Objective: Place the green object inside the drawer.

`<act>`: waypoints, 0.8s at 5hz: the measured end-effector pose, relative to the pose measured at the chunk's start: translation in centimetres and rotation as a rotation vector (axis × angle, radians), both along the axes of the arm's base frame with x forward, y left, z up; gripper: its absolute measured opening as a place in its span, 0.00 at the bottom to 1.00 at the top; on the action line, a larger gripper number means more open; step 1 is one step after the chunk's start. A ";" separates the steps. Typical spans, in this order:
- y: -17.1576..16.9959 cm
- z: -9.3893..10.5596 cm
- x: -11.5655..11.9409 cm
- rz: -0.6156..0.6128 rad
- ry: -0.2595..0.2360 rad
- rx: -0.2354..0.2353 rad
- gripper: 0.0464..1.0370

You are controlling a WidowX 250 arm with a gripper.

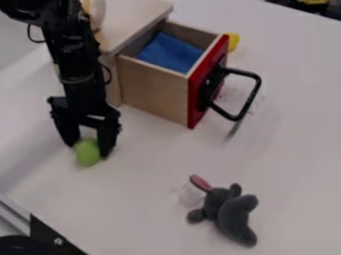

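Observation:
At the left, my gripper (87, 148) hangs down in front of the wooden box, with its fingertips on both sides of the green object (88, 153). It is shut on this small round thing, whose lower part bulges out below the tips. Whether the object touches the table, I cannot tell. To the right of the gripper, the drawer (153, 92) is pulled out, with its red front and black handle facing right. A blue cloth (170, 52) lies inside it.
A grey plush toy (230, 211) with a pink ear lies on the white table (293, 149) at the lower right. Something yellow (232, 42) shows behind the drawer front. The black handle (250, 97) juts out to the right. Dark equipment (50, 239) occupies the lower left corner.

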State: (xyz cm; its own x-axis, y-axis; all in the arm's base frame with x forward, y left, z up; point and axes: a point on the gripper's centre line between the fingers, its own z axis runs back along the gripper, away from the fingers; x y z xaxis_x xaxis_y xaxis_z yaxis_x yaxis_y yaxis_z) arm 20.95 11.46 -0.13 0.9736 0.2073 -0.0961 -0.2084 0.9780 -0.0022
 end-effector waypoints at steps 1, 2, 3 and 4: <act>0.2 -0.1 0.1 0.006 0.011 0.010 0.65; 0.2 -0.1 -0.1 0.007 0.015 0.011 0.35; -0.3 0.0 -0.1 -0.009 0.018 0.013 0.12; -0.5 0.1 -0.2 -0.015 0.017 0.015 0.04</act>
State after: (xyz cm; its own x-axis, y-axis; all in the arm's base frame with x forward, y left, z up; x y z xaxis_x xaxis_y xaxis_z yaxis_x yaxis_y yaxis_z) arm 20.75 10.98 -0.07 0.9748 0.1942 -0.1095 -0.1936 0.9810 0.0162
